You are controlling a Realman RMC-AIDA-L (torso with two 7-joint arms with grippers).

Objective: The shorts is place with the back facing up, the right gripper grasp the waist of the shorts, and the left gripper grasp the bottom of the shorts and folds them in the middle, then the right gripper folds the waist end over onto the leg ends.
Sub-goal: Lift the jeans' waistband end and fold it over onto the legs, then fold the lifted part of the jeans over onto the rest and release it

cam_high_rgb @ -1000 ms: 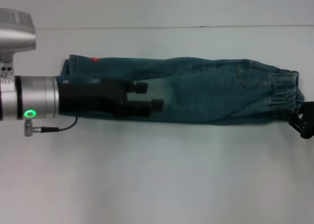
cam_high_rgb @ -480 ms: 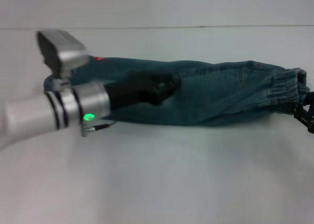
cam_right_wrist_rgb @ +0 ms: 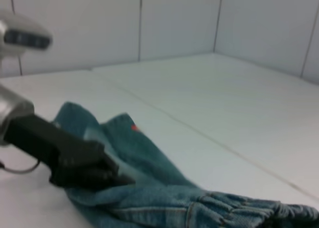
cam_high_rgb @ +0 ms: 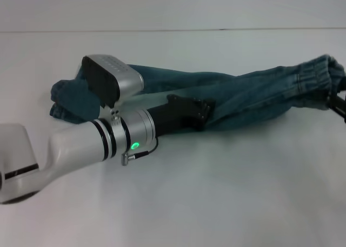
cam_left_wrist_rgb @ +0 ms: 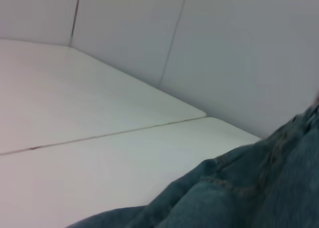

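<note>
The blue denim shorts (cam_high_rgb: 254, 98) lie folded lengthwise across the table, and the same denim fills the corner of the left wrist view (cam_left_wrist_rgb: 249, 188). The ruffled waist (cam_high_rgb: 319, 74) is raised at the right, with the right gripper (cam_high_rgb: 339, 104) at the frame edge shut on it. The waist (cam_right_wrist_rgb: 244, 210) runs along the bottom of the right wrist view. The leg ends (cam_high_rgb: 67, 98) sit bunched at the left. My left gripper (cam_high_rgb: 204, 113) rests on the near edge of the shorts' middle, fingers slightly apart. The right wrist view shows the left gripper (cam_right_wrist_rgb: 107, 168) against the denim.
A white table (cam_high_rgb: 216, 193) carries the shorts, with a thin seam (cam_high_rgb: 173, 29) along its back and a tiled wall behind. The left arm (cam_high_rgb: 81, 144) crosses from the lower left, its silver wrist housing (cam_high_rgb: 111, 79) hanging over the legs.
The left arm swung round and its gripper slid right towards the shorts' middle. The right gripper lifted the waist. The leg ends bunched up at the left.
</note>
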